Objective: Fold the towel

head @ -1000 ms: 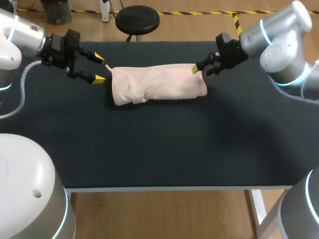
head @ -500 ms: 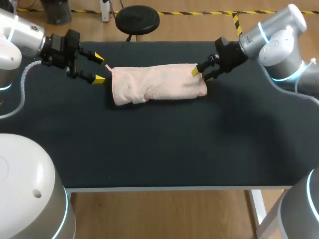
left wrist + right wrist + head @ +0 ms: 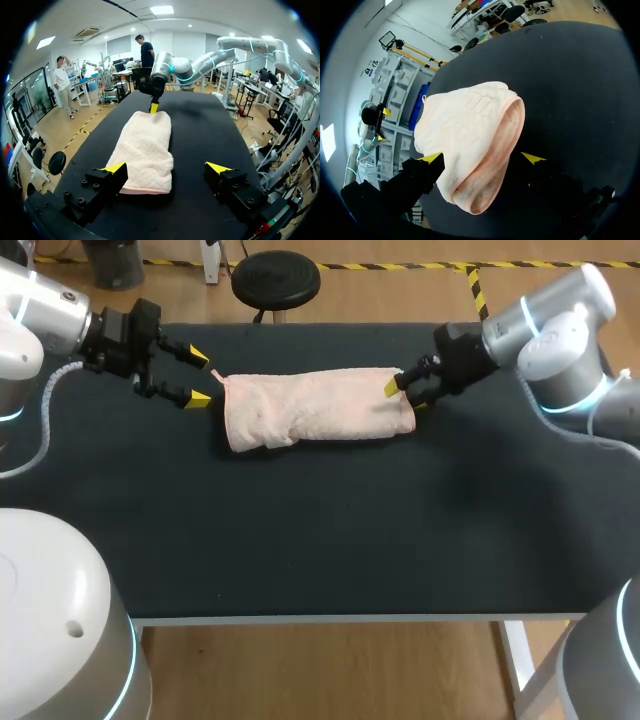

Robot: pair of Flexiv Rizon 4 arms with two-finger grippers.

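Observation:
A pink towel (image 3: 315, 408), folded into a long roll-like bundle, lies crosswise on the far half of the black table (image 3: 300, 540). My left gripper (image 3: 200, 375) stands open just off the towel's left end, not touching it. In the left wrist view the towel (image 3: 145, 150) stretches ahead from between the open fingers of my left gripper (image 3: 167, 167). My right gripper (image 3: 405, 392) is open at the towel's right end. In the right wrist view the looped end of the towel (image 3: 470, 135) lies between the spread fingers of my right gripper (image 3: 482, 158).
The black tabletop runs wide from the towel to the front edge (image 3: 320, 618). The back edge (image 3: 320, 326) is close behind the towel. Nothing else lies on the table.
My right arm has turned a little and its gripper has sunk slightly at the towel's right end. The left arm and the towel have not moved.

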